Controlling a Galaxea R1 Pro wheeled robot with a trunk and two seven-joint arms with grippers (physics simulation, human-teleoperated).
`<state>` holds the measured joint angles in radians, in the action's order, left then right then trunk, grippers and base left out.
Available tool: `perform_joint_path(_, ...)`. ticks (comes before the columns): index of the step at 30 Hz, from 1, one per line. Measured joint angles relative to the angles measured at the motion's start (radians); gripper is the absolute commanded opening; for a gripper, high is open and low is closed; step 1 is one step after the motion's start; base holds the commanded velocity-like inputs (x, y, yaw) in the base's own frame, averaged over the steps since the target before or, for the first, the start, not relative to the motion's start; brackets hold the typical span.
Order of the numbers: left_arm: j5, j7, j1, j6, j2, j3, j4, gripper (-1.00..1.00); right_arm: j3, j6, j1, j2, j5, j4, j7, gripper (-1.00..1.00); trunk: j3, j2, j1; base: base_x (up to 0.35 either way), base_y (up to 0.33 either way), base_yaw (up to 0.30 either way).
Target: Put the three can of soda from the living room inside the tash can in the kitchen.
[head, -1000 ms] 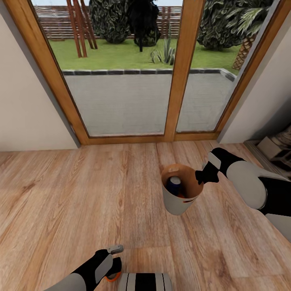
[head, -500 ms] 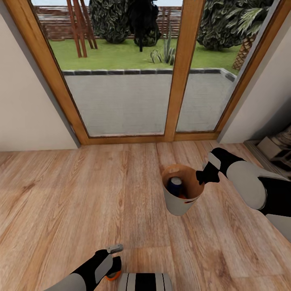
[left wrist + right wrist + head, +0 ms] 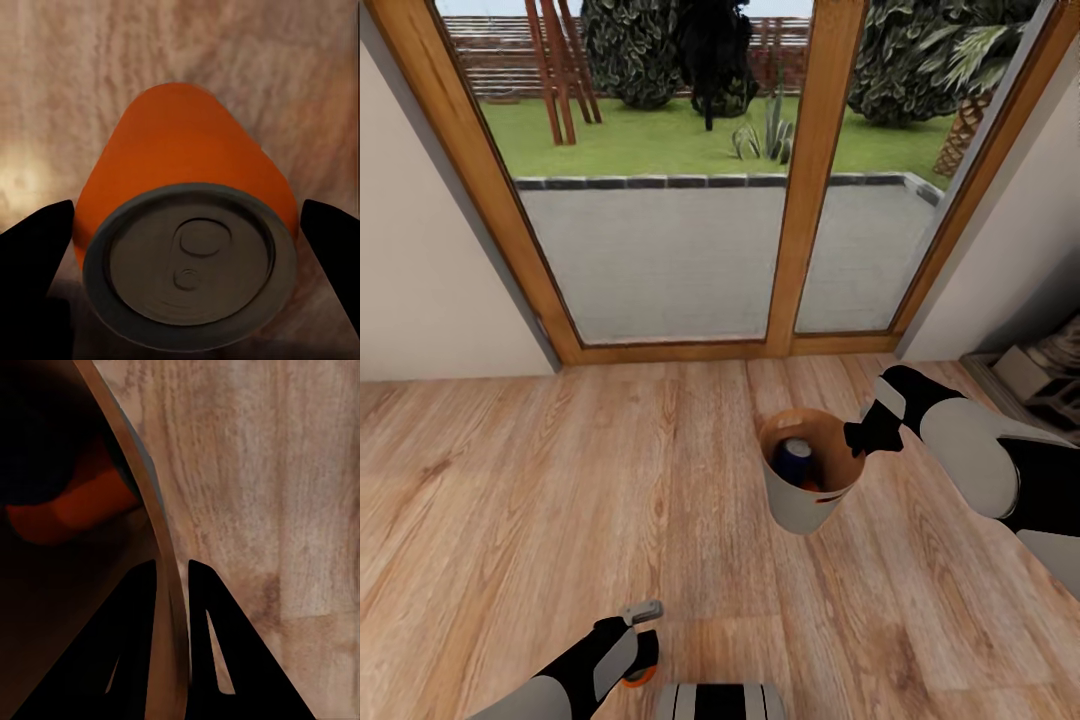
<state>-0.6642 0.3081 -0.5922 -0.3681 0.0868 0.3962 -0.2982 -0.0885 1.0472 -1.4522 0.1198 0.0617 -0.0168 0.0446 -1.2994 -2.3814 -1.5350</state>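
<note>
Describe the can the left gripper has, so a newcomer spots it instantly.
Start at the wood-framed glass doors, then drop to the near edge of the light wood floor, where the left gripper is shut on the orange soda can. Unlike the blue can lying in the pale trash can held by the right gripper, it is outside the bin.

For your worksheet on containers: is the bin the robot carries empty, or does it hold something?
Not empty. The head view shows a blue can and an orange can inside the bin, whose rim the right gripper pinches.

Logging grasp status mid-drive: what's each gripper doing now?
Left gripper: closed on an orange soda can.
Right gripper: pinching the rim of the pale grey-white tapered bin.
</note>
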Motion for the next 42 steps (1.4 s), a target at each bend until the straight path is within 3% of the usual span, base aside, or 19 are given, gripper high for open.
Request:
perform_joint_path(16,-0.005,-0.006,-0.001,-0.031,-0.007,0.004,-0.033,-1.0,0.005,0.0,0.006,0.0,-0.005,-0.012,-0.001,-1.0,0.05,0.112,0.061,0.0,0.0,0.0)
perform_joint_path(19,-0.006,-0.005,-0.002,-0.097,-0.007,0.002,-0.13,-1.0,0.021,0.0,0.007,0.0,-0.007,-0.012,-0.002,-1.0,0.06,0.133,0.073,0.0,0.0,0.0)
perform_joint_path(21,-0.007,0.006,-0.002,-0.18,-0.008,-0.001,-0.275,-1.0,0.034,0.0,0.014,-0.002,-0.002,-0.012,-0.002,-1.0,0.066,0.147,0.081,0.0,0.0,0.0)
perform_joint_path(22,-0.006,0.011,-0.001,-0.204,-0.009,-0.002,-0.305,-1.0,0.037,0.0,0.016,-0.002,0.002,-0.013,-0.002,-1.0,0.069,0.154,0.084,0.0,0.0,0.0)
perform_joint_path(27,-0.006,0.073,-0.001,-0.334,-0.022,-0.011,-0.515,-1.0,0.037,0.0,0.043,-0.003,-0.003,-0.015,-0.003,-1.0,0.085,0.189,0.104,0.0,0.0,0.0)
perform_joint_path(31,-0.005,0.094,-0.001,-0.401,-0.026,-0.019,-0.602,-1.0,0.027,0.0,0.055,-0.004,-0.011,-0.017,-0.026,-1.0,0.097,0.217,0.119,0.0,0.0,0.0)
perform_joint_path(33,0.0,0.13,-0.001,-0.434,-0.037,-0.035,-0.659,-1.0,0.014,0.0,0.064,-0.004,-0.024,-0.018,-0.081,-1.0,0.103,0.231,0.127,0.0,0.0,0.0)
perform_joint_path(36,-0.006,0.154,-0.001,-0.484,-0.046,-0.045,-0.705,-1.0,0.038,0.0,0.076,-0.007,-0.001,-0.019,-0.127,-1.0,0.113,0.252,0.138,0.0,0.0,0.0)
perform_joint_path(39,-0.008,0.163,-0.002,-0.541,-0.049,-0.048,-0.783,-1.0,0.05,0.0,0.09,-0.008,0.014,-0.023,-0.144,-1.0,0.122,0.273,0.15,0.0,0.0,0.0)
perform_joint_path(42,-0.006,0.168,-0.001,-0.586,-0.053,-0.05,-0.846,-1.0,0.028,-0.011,0.108,-0.008,-0.009,-0.034,-0.147,-1.0,0.132,0.294,0.161,0.0,0.0,0.0)
